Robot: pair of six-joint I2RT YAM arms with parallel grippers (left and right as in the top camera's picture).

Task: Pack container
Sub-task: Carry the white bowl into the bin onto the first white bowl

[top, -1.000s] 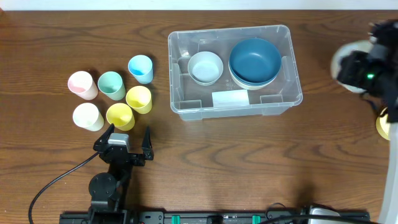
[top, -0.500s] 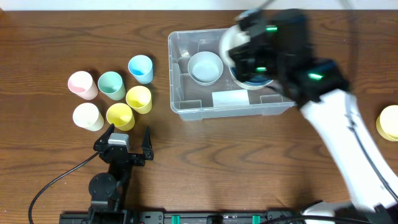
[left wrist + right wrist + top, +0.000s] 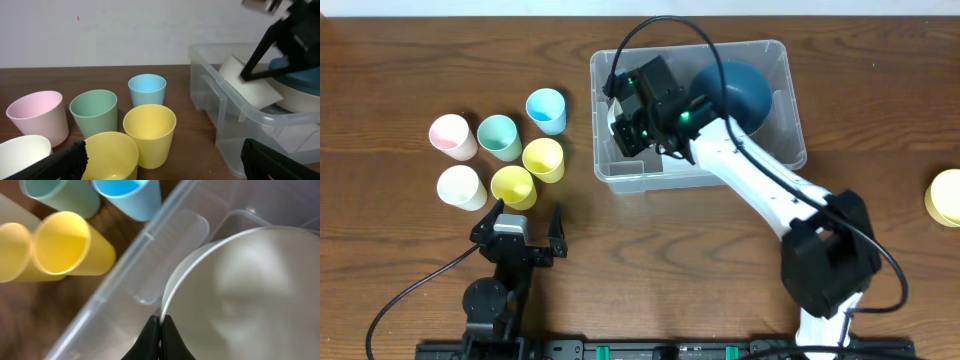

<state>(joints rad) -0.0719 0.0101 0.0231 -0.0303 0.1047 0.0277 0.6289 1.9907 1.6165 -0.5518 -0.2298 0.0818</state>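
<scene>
One change: my right pincer [image 3: 160,330], clamping a white bowl [image 3: 240,295] by its rim, has swung into the container [image 3: 784,62]; release pending. Left pincer [image 3: 525,222] gapes open.

Right arm [image 3: 750,170] fills container's [image 3: 794,110] left half; cups [image 3: 500,137] crowd outside.

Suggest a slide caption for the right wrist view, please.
Right end effector pinches the rim of a white bowl inside the container.
</scene>
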